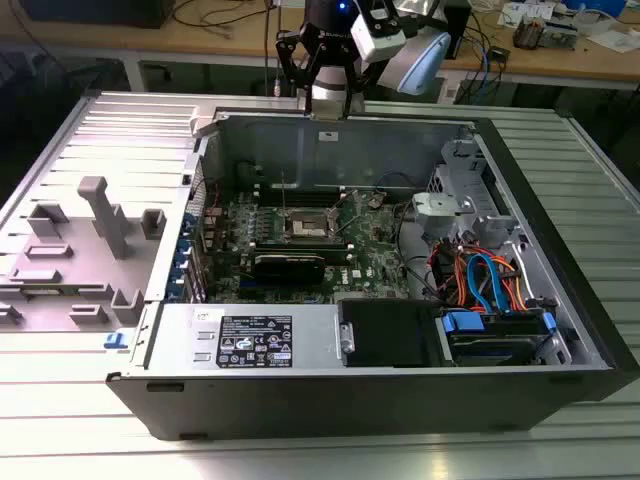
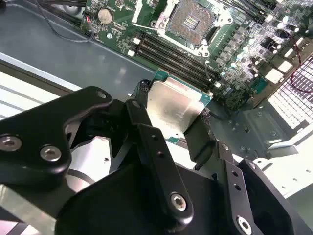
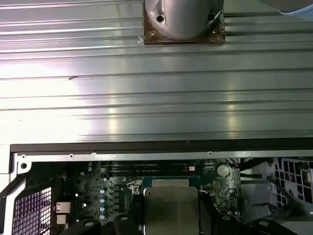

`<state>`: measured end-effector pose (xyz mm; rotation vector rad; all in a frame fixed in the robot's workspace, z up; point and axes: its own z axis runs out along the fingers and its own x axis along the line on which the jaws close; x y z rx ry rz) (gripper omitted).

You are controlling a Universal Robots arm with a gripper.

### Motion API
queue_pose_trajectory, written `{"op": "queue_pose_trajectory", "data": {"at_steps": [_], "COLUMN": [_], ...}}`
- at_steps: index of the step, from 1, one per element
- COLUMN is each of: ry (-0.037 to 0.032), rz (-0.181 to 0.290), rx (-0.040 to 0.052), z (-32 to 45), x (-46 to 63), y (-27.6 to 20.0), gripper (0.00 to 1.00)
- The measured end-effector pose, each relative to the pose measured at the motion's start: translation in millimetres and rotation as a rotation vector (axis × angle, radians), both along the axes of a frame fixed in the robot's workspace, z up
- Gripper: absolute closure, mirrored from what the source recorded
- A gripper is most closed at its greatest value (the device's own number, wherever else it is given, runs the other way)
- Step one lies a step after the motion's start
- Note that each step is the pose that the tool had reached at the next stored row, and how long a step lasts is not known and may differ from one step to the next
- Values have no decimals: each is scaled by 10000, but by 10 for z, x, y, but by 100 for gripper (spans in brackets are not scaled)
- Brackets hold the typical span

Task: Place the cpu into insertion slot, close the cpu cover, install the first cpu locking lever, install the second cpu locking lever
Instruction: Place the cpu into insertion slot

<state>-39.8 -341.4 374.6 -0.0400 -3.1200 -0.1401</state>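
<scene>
Bench [image 1: 300, 455], ribbed metal, carried an open PC case [image 1: 330, 150] lying on its side. Inside it was the green board [image 1: 375, 262]. The arm [image 1: 405, 55] stood over the case's back wall, at the far side in the exterior view.

Progress, as I judged it: step 1 was under way and nothing was finished. The insertion slot [image 2: 191, 20] was empty, w/ its dark centre and contact field bare inside the silver rim. So no chip was seated and the cpu cover wasn't shut over anything. How the cover & the two locking levers stood, I couldn't tell. All 4 steps were left: seat the chip, close the cover, lever 1, lever 2.

The claw [image 2: 171, 120] was partly closed. Its black fingers [image 2: 139, 115] were drawn in just far enough to pinch the cpu [image 2: 173, 105] by two opposite edges. In both wrist views the chip sat right between the fingertips. Its shiny lid faced the cameras and a green edge showed at the corners. It looked square in the grip and roughly level w/ the board, not cocked.

Chip vs. slot: the cpu was in the air, not touching the board. In the second wrist view it hung near the board's edge by the case wall. The long black memory slots [image 2: 176, 56] lay between it and the insertion slot, so the two were well apart.
</scene>
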Motion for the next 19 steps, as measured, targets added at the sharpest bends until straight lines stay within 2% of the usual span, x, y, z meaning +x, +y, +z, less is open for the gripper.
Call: {"op": "queue_pose_trajectory", "data": {"at_steps": [4,8,19], "ry": [0,1,0], "rz": [0,1,0], "rx": [-6,-18,-78], "z": [0,0,-4], "x": [0,0,0], "y": [-1,-25,-144], "gripper": [45,45,45]}}
